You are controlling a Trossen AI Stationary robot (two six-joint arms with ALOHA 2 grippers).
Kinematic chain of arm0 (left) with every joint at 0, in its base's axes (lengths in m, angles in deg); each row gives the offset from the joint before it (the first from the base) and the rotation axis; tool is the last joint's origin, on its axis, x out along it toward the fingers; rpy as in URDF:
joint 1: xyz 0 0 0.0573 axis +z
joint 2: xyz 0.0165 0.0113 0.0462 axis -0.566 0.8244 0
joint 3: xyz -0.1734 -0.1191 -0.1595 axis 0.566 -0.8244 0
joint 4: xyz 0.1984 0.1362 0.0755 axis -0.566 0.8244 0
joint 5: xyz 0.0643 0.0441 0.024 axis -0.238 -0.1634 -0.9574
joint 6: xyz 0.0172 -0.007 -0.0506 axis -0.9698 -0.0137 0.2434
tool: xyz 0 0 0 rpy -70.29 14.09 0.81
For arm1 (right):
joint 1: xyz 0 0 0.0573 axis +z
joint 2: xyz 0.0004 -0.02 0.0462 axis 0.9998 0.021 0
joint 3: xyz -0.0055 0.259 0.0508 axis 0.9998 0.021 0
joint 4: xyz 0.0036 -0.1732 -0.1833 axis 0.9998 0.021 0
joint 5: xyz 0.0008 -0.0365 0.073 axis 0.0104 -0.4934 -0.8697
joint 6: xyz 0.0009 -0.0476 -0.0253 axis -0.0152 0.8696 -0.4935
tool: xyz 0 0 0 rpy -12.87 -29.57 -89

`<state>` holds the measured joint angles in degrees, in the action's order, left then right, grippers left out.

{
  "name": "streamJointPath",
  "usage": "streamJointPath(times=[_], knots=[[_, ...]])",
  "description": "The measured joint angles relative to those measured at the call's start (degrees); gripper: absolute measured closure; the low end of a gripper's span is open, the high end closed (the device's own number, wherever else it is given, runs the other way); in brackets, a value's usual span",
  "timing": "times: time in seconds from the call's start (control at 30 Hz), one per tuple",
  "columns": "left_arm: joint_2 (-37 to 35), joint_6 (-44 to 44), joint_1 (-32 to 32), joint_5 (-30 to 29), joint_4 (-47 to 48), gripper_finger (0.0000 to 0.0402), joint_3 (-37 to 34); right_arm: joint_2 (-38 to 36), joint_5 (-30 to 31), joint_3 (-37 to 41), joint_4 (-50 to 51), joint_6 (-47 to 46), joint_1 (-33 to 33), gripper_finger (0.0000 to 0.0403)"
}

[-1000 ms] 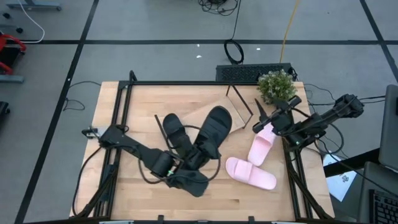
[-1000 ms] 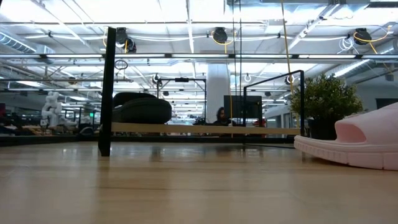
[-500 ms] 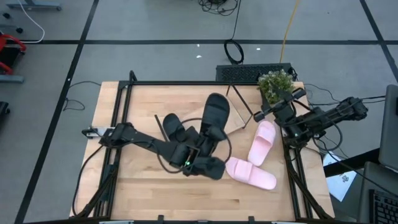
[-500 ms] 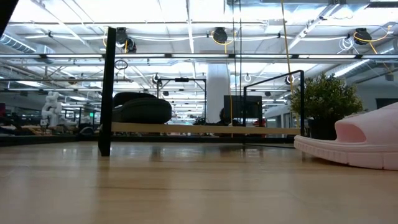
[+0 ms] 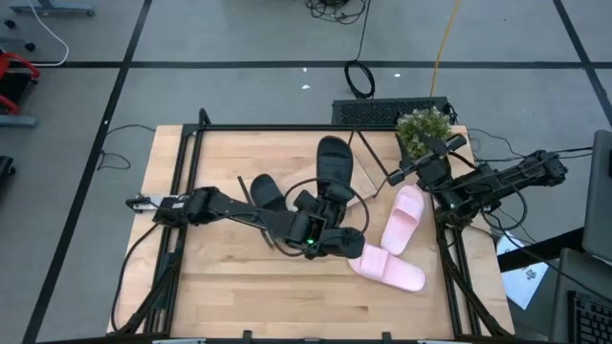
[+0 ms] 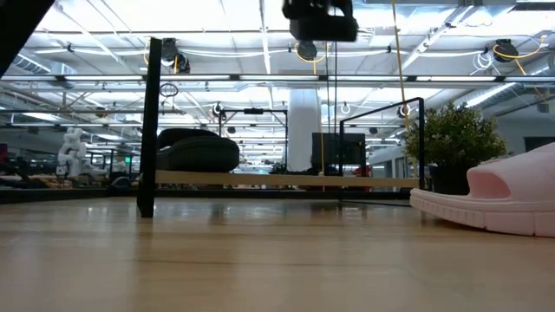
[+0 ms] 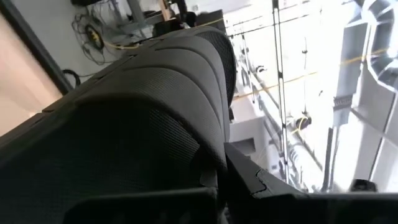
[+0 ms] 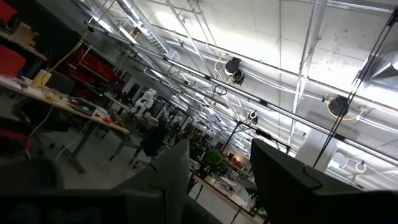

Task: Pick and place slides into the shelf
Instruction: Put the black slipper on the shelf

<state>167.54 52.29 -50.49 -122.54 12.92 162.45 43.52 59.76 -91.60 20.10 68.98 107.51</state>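
Carrying | left claw (image 5: 320, 218) clamping black slide (image 5: 334, 162), nearing shelf (image 5: 356, 188) | keep sole level beside shelved slide (image 5: 267, 194) | right claw (image 5: 427, 162) waiting part-open, desk's right edge.

- Your left arm stretches high above the table toward its centre, left gripper (image 5: 325, 212) clamped on a black slide (image 5: 333, 167).
- Your right arm sits folded at the right edge, right gripper (image 5: 421, 161) raised, fingers parted.
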Motion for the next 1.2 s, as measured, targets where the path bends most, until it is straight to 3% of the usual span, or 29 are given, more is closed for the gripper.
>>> streamJointPath(times=[0.13,0.4,0.57,0.83,1.2], knots=[[2.74,2.06,1.33,-0.08,-4.29,0.0401,0.00,-1.06,0.21,0.00,0.25,-0.89,0.00,0.0243],[6.43,9.79,6.16,-0.06,-3.10,0.0401,-0.02,-3.75,3.96,0.00,2.16,-0.73,0.11,0.0243],[6.58,12.01,7.44,0.00,1.76,0.0401,-0.02,-5.73,4.37,0.00,4.44,-0.30,0.11,0.0243],[6.50,25.01,6.58,2.85,13.58,0.0401,-0.02,-7.18,4.69,0.00,5.54,-0.28,0.11,0.0243],[6.36,26.47,4.57,2.98,17.53,0.0401,-0.02,-7.38,5.28,0.00,7.31,-0.28,0.11,0.0243]])
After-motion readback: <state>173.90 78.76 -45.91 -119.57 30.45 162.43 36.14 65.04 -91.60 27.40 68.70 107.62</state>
